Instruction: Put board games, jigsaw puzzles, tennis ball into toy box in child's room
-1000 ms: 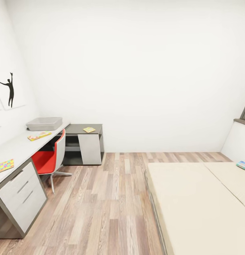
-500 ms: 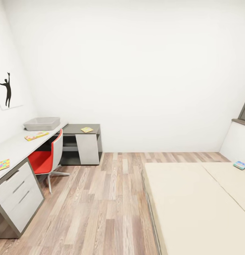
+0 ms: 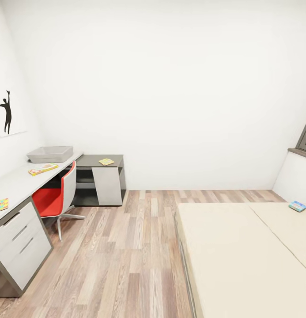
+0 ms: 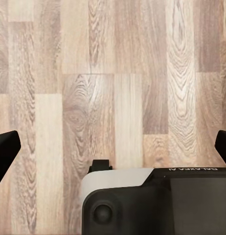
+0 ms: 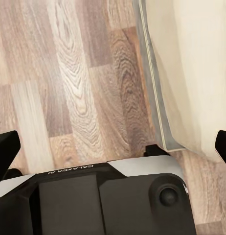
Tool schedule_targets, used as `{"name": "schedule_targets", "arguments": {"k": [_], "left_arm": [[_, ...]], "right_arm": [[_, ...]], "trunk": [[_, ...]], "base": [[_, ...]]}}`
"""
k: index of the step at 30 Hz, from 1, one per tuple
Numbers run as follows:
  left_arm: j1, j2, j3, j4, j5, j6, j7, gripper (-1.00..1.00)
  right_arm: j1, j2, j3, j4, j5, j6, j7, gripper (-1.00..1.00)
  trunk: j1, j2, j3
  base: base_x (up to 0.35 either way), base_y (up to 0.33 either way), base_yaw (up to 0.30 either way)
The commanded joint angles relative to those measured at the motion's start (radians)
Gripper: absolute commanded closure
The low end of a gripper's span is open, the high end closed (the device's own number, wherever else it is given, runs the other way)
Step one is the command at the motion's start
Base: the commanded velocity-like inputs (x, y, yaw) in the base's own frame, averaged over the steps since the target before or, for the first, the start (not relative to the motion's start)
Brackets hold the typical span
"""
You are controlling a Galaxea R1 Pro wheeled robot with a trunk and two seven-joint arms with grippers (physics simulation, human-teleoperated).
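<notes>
The toy box (image 3: 50,154) is sitting at 10 o'clock on the worktop (image 3: 16,183), with 1 board game (image 3: 43,168) lying near it and 2 jigsaw puzzles (image 3: 0,205) (image 3: 106,161) resting well apart. Another board game (image 3: 297,206) is lying at 3 o'clock on the bed (image 3: 241,256). The left end effector (image 4: 113,147) and right end effector (image 5: 113,147) are hanging spread over the wood floor (image 3: 126,247), gripping nothing.

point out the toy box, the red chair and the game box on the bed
toy box (image 3: 50,154), head view, front wall of the grey bin
red chair (image 3: 46,202), head view, red seat
game box on the bed (image 3: 297,206), head view, top face
</notes>
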Motion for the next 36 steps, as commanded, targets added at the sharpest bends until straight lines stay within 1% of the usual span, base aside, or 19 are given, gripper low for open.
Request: {"name": "schedule_targets", "arguments": {"k": [1, 36], "left_arm": [[-0.001, 0.000, -0.002, 0.001, 0.000, -0.003, 0.003, -1.00], [-0.001, 0.000, -0.002, 0.001, 0.000, -0.003, 0.003, -1.00]], "right_arm": [[0.000, 0.001, -0.003, -0.002, -0.006, 0.004, -0.002, -1.00], [0.001, 0.001, -0.003, -0.002, -0.006, 0.003, -0.001, -1.00]], "trunk": [[0.001, -0.002, -0.001], [0.001, -0.002, -0.001]], "base": [[0.000, -0.090, 0.000], [0.000, -0.084, 0.000]]}}
